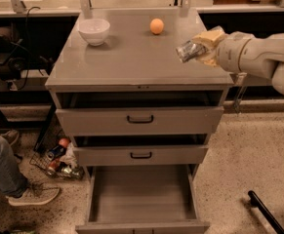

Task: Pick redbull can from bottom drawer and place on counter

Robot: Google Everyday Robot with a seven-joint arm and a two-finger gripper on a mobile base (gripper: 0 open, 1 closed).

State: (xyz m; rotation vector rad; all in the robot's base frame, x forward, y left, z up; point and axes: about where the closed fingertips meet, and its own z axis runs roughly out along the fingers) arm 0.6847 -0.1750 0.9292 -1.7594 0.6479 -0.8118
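**Can held over the counter's right edge**

Your gripper (200, 49) is clamped on the can (189, 50), which sticks out to its left over the counter (131, 65), probably so it can be set down there. Far left of the hand sits a white bowl (93, 30), and an orange (156, 26) lies nearer. Both are well apart from the can. Low and left of the hand, the bottom drawer (141, 199) stands open. Farther left, a shoe (31, 195) and a wire basket of cans (58, 159) rest on the speckled floor (239, 160).

Gripper (200, 48) hovers upper right (jaws apparently clamping redbull can (189, 51)).
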